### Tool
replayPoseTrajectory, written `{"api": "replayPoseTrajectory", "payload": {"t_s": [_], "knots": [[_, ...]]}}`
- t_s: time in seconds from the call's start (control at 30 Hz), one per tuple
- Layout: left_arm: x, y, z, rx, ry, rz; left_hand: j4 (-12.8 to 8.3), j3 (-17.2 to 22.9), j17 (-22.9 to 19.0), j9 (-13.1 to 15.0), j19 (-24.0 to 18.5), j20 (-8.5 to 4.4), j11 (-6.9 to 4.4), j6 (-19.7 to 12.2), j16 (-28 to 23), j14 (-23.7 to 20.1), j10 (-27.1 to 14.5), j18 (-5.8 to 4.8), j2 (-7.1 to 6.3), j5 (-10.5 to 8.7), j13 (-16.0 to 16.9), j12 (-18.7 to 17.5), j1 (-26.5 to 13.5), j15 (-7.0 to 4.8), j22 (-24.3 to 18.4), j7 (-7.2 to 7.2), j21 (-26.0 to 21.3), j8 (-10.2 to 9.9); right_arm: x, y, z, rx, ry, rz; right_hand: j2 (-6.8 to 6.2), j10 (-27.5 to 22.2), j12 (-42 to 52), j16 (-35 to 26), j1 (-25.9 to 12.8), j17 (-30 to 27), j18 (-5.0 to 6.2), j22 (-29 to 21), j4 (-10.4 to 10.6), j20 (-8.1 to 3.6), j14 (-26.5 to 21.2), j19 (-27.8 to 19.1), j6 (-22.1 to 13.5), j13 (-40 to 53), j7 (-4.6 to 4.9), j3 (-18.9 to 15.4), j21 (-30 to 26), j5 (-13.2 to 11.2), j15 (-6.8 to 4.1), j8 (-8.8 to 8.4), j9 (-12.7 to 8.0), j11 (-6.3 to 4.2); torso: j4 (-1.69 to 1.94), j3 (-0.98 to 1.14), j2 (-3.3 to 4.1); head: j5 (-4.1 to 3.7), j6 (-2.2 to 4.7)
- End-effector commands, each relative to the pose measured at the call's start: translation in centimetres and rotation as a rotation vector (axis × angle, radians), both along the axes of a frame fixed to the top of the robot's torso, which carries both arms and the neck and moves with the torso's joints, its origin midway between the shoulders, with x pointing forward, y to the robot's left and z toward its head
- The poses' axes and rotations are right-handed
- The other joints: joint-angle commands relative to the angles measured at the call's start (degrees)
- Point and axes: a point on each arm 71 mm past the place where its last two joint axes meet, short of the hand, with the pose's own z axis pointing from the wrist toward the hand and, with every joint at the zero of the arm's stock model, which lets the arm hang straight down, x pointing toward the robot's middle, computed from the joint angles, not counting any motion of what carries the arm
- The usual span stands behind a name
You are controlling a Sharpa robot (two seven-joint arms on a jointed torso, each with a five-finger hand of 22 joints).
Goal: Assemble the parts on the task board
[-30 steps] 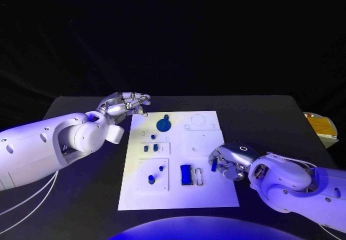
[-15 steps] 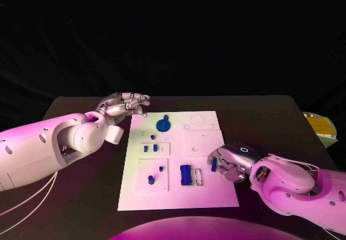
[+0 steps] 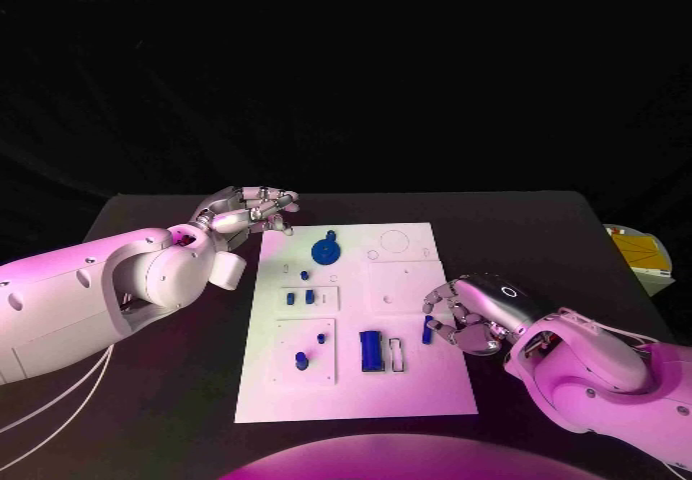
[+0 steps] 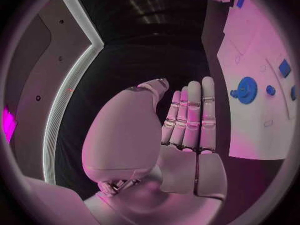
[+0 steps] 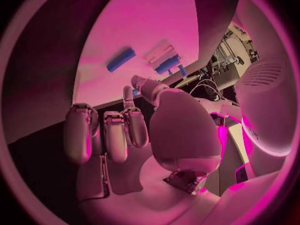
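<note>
Right hand point(image 3: 473, 312) empty, fingers apart, beside task board point(image 3: 418, 390) | nearest blue bar point(image 3: 428, 329) lies lengthwise along board | left hand point(image 3: 248, 212) empty, fingers apart

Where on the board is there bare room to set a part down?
Bare patches on the task board: the near strip below the blue block, and the middle right, above the small blue part beside the right robot hand. The left column is crowded.

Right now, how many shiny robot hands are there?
2. The left hand is off the task board's far left corner; the right hand is by its right edge, near a blue bar.
</note>
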Motion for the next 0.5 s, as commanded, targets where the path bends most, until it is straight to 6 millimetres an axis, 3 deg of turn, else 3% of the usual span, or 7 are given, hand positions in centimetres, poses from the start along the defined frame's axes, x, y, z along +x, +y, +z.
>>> {"api": "replayPoseTrajectory", "payload": {"t_s": [0.03,0.2,0.3,0.5], "knots": [[-0.1,-0.2,0.1,-0.009,-0.004,-0.019,-0.1,0.2,-0.1,0.1,0.0,0.19,0.17,-0.4,0.1,-0.4,-0.4,0.67,0.2,0.18,-0.1,0.3,0.6,0.13,0.1,0.39,-0.3,0.4,0.2,-0.8,-0.4,0.034,0.06,-0.102,-0.03,-0.1,-0.7,0.3,-1.8,12.2,-0.66,11.8,2.6,0.25,5.4,1.9,0.5,6.6,-0.24,-2.2,-0.3,0.1,-0.12,0.62,0.2,-0.46,0.01,-0.07,0.01,-0.13,-0.03],[-0.1,-0.3,0.1,-0.009,-0.003,-0.022,-0.1,0.2,-0.1,0.1,0.0,0.19,0.17,-0.4,0.1,-0.4,-0.4,0.67,0.2,0.18,-0.1,0.3,0.6,0.13,0.1,0.39,-0.3,0.4,0.2,-1.4,-1.0,0.021,0.138,-0.19,-0.46,-0.2,-1.4,0.4,-2.3,12.3,-0.67,11.9,8.4,-0.12,5.4,2.0,0.5,5.9,-0.75,-9.5,-0.4,0.6,-0.56,1.83,0.5,-0.95,0.04,-0.01,0.02,-0.2,-0.03],[-0.1,-0.3,0.1,-0.009,-0.003,-0.022,-0.1,0.2,-0.1,0.1,0.0,0.19,0.17,-0.4,0.1,-0.4,-0.4,0.67,0.2,0.18,-0.1,0.3,0.6,0.13,0.1,0.39,-0.3,0.4,0.2,-1.6,-1.4,0.016,0.176,-0.236,-0.35,-0.2,-1.6,0.4,-1.3,12.4,-0.64,11.8,11.4,-0.35,5.4,2.0,0.7,5.7,-1.05,-13.1,-0.7,3.3,-0.79,2.7,0.7,-1.17,0.03,-0.01,-0.01,-0.28,-0.05],[-0.1,-0.4,0.1,-0.01,-0.002,-0.024,-0.1,0.2,-0.1,0.1,0.0,0.19,0.17,-0.4,0.1,-0.4,-0.4,0.67,0.2,0.18,-0.1,0.3,0.6,0.13,0.1,0.39,-0.3,0.4,0.4,-1.5,-2.1,0.005,0.226,-0.277,0.43,-0.3,-1.9,0.2,-0.7,12.1,-0.47,11.6,14.1,-0.54,5.4,1.8,1.4,5.5,-1.43,-15.4,-1.7,4.0,-1.01,3.9,1.1,-1.46,0.09,0.01,0.02,-0.23,-0.02]]}}
